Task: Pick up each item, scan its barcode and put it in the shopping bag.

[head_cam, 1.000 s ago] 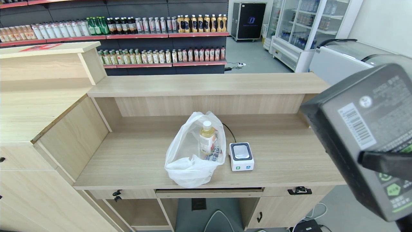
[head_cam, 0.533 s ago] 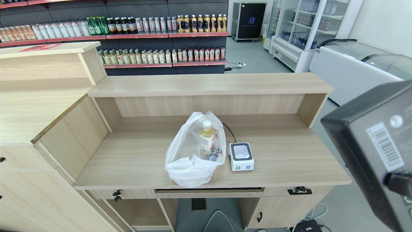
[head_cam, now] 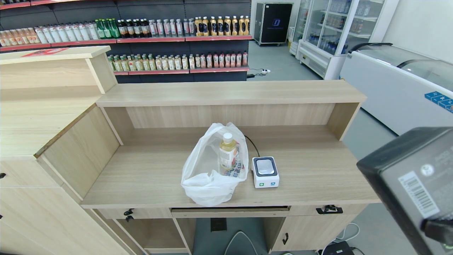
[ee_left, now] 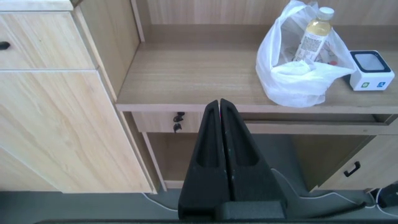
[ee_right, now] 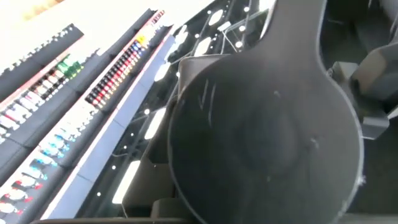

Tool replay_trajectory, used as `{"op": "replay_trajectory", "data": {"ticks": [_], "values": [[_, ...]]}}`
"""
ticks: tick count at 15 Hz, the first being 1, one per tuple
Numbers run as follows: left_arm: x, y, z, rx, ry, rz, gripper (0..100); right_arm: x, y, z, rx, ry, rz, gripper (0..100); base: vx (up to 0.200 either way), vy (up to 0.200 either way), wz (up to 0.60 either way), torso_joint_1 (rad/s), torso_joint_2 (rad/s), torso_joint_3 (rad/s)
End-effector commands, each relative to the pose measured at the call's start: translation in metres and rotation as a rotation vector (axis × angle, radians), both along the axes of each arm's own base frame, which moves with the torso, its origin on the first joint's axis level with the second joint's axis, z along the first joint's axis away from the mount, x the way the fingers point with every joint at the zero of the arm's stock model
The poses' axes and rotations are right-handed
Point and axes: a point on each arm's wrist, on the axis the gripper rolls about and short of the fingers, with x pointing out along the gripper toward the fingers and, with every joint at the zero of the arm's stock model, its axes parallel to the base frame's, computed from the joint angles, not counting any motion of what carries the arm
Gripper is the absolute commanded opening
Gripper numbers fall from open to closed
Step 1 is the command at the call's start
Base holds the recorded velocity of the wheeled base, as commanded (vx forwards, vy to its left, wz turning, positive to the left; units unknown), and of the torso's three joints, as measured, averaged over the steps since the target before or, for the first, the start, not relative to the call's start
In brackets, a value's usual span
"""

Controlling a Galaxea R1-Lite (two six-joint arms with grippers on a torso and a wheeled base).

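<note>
Dark box [head_cam: 407,177] gripped in right hand [head_cam: 440,229] — hand at the lower end of its barcoded face. Left hand [ee_left: 219,107] closed tight, empty.

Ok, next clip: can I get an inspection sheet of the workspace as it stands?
Surface: wooden counter.
Job's things: bag stands open with a bottle upright inside; scanner beside it; box, barcode showing, held off the counter's right end.
Clutter: nothing seen.
Pincers: left pincer shut, empty, raised before the counter; right pincer shut on box.
Cables: black lead from scanner runs behind bag.
Surroundings: drink shelves, fridges, freezer.
</note>
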Motion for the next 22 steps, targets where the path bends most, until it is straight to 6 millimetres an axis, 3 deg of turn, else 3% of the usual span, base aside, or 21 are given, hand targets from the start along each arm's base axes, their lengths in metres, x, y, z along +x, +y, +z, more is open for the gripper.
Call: {"op": "replay_trajectory", "data": {"ticks": [1,7,22], "values": [[0.0,0.0,0.0,0.0,0.0,0.001,0,0.006,0.004,-0.004,-0.016,0.023,-0.009,0,0.0,0.0,0.0,0.0,0.0,0.0],[0.0,0.0,0.0,0.0,0.0,0.001,0,0.021,0.01,-0.009,-0.043,0.058,-0.119,0,0.0,0.0,0.0,0.0,0.0,0.0],[0.0,0.0,0.0,0.0,0.0,0.001,0,0.022,0.01,-0.009,-0.045,0.073,-0.119,0,0.0,0.0,0.0,0.0,0.0,0.0]]}}
